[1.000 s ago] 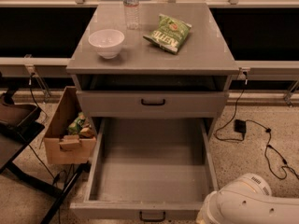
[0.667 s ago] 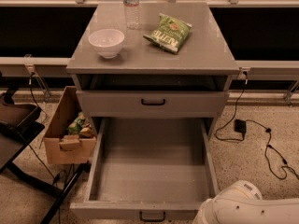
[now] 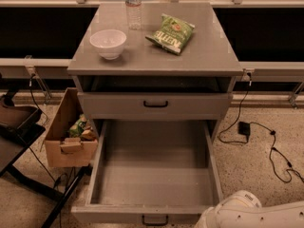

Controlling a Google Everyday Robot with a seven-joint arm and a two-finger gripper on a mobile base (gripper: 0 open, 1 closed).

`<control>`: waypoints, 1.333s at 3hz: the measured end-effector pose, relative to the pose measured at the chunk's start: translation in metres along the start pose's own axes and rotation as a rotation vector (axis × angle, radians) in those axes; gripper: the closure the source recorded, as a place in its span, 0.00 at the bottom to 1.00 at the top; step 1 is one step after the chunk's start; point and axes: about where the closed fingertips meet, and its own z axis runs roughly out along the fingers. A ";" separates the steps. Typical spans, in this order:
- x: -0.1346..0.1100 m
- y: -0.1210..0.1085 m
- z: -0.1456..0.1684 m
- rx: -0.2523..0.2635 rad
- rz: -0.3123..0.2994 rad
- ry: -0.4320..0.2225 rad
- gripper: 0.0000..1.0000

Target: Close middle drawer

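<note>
The middle drawer [image 3: 155, 175] of the grey cabinet is pulled far out toward the camera. Its deep grey tray is bare. Its front panel [image 3: 118, 214] lies along the bottom edge of the view, with a small black bar handle [image 3: 155, 220] at its centre. A rounded white part of my arm [image 3: 237, 213] shows at the bottom right, next to the drawer's front right corner. My gripper is out of view. The drawer above [image 3: 156, 104], with its own black handle, is nearly shut.
On the cabinet top [image 3: 213, 56] stand a white bowl [image 3: 108, 42], a water bottle [image 3: 133, 6] and a green chip bag [image 3: 171, 33]. A cardboard box [image 3: 66, 137] with items sits on the floor at left, beside a dark stand [image 3: 19, 127]. Black cables [image 3: 266, 141] lie at right.
The white arm part has sunk lower and a little to the left at the bottom right. The middle drawer has not moved.
</note>
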 end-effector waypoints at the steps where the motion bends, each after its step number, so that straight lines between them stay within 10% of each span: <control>1: 0.000 0.005 0.013 -0.028 -0.005 0.008 1.00; 4: -0.015 -0.012 0.120 -0.131 -0.044 -0.031 1.00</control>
